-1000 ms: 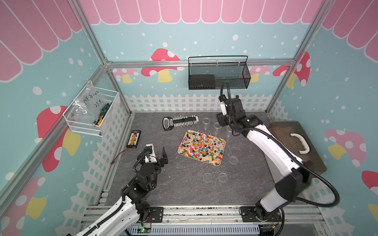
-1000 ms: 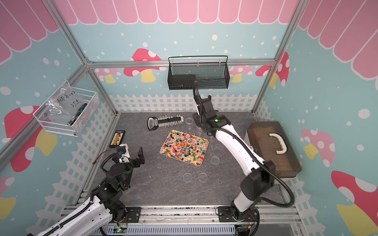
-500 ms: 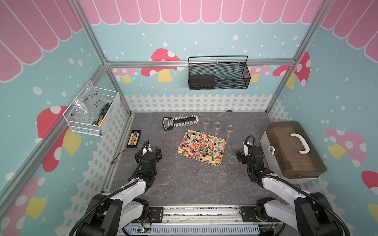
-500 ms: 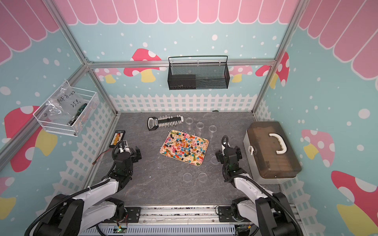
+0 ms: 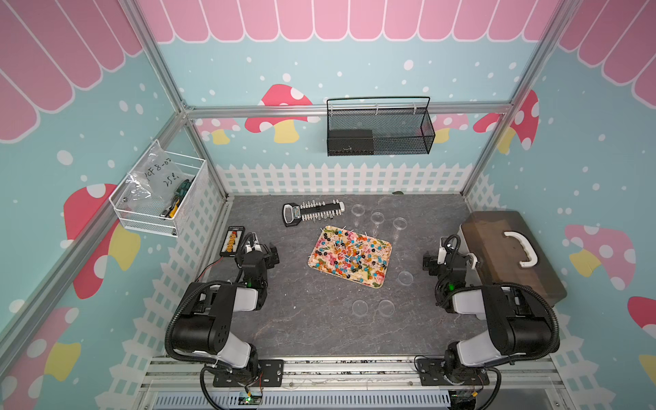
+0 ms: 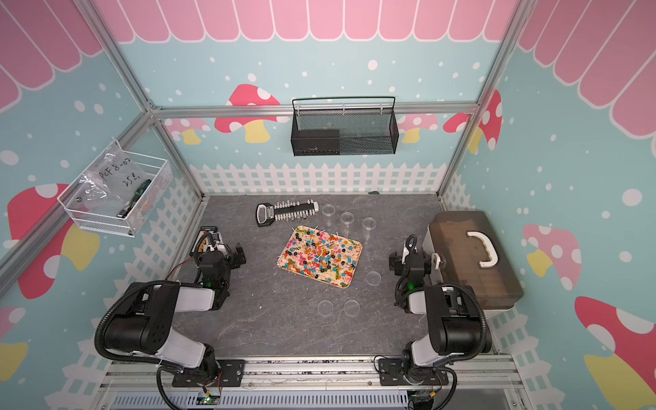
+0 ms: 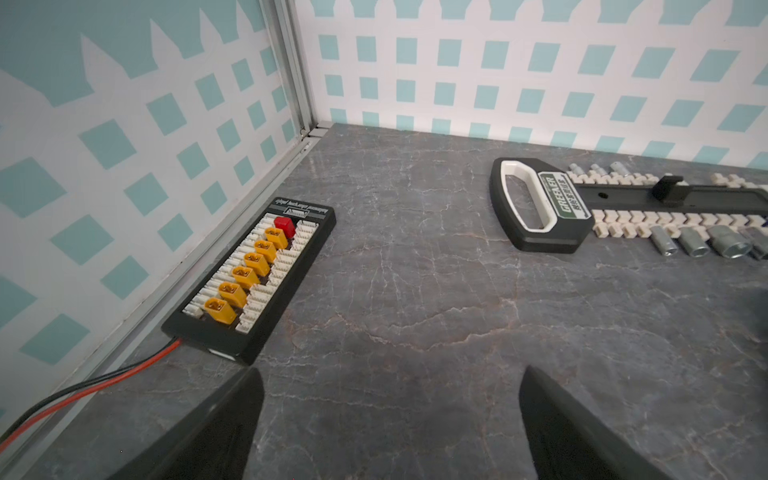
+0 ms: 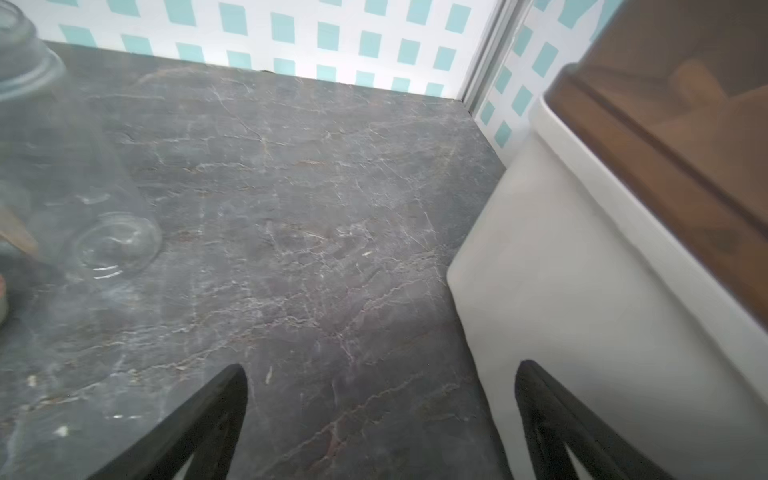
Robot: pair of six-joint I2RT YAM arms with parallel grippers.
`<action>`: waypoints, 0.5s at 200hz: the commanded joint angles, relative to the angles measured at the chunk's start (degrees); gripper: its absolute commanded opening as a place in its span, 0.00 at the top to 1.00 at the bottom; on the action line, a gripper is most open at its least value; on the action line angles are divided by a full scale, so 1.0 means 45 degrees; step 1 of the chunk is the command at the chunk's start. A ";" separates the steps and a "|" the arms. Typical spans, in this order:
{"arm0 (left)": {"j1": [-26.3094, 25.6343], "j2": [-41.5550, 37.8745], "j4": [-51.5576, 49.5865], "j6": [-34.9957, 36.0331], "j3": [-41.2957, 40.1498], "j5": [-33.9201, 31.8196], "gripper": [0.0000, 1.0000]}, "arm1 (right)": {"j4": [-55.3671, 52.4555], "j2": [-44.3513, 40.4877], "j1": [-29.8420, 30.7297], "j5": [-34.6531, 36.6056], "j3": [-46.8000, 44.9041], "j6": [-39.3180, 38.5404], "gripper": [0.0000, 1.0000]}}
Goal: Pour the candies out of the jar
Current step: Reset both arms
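Lying spread across the patterned tray (image 5: pixel 380 284) at mid-counter, the candies (image 5: pixel 349 255) are showing as a loose scatter of coloured heads and white sticks. Three clear jars (image 5: pixel 377 219) are standing upright just beyond the tray's far edge, mouths up and long axes vertical. None is showing any candy inside, as far as a top view lets me tell. Three clear lids (image 5: pixel 386 307) are lying flat on the counter (image 5: pixel 319 330), off the tray's near and right sides. The pour is looking done, in my judgement.

The left fingers (image 7: pixel 216 428) are gaping wide and gripping nothing, sitting low over bare counter beside a connector board (image 7: pixel 253 274), with a socket rail (image 7: pixel 582 212) ahead. The right fingers (image 8: pixel 199 424) are likewise spread full and empty, pointing toward the back wall next to the white box with the brown lid (image 5: pixel 511 255).

The jars are lying ahead of and inward from the right fingers, nearer that arm than the left. The nearest jar (image 8: pixel 112 245) is showing glassy at the edge of the right wrist view. If a jar is needing another tip, a sideways grasp around its upright body is looking likeliest. Open grey stone-look counter is lying between, with the tray close beside.
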 commanded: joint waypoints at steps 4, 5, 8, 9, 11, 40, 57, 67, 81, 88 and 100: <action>0.0092 -0.0265 -0.0151 -0.0085 0.0285 0.0477 0.00 | -0.0052 -0.0068 0.0036 -0.0653 0.0427 0.0188 0.01; 0.0092 -0.0289 -0.0211 -0.0098 0.0293 0.0473 0.00 | -0.0021 -0.0048 0.0036 -0.0653 0.0418 0.0192 0.02; 0.0094 -0.0276 -0.0125 -0.0081 0.0276 0.0470 0.00 | 0.0236 0.0051 0.0036 -0.0655 0.0367 0.0196 0.01; 0.0093 -0.0236 -0.0032 -0.0057 0.0259 0.0470 0.00 | 0.0328 0.0090 0.0036 -0.0663 0.0349 0.0196 0.01; 0.0092 -0.0157 0.0194 -0.0009 0.0207 0.0441 0.00 | 0.0573 0.0144 0.0046 -0.0670 0.0312 0.0186 0.01; 0.0049 0.0015 0.0699 0.0114 0.0115 0.0363 0.00 | 0.0559 0.0138 0.0036 -0.0672 0.0308 0.0196 0.02; 0.0008 -0.0169 0.0060 0.0068 0.0272 0.0392 0.00 | 0.0344 0.0061 0.0036 -0.0673 0.0346 0.0172 0.01; -0.0006 0.0016 0.0626 0.0163 0.0158 0.0363 0.00 | 0.0434 0.0086 0.0036 -0.0672 0.0332 0.0196 0.01; -0.0005 -0.0132 0.0136 0.0066 0.0261 0.0401 0.00 | 0.0449 0.0093 0.0036 -0.0672 0.0332 0.0191 0.01; -0.0005 -0.0016 0.0468 0.0137 0.0209 0.0375 0.00 | 0.0448 0.0093 0.0032 -0.0662 0.0332 0.0196 0.01; -0.0006 -0.0087 0.0173 0.0071 0.0287 0.0405 0.00 | 0.0432 0.0104 0.0038 -0.0672 0.0332 0.0194 0.01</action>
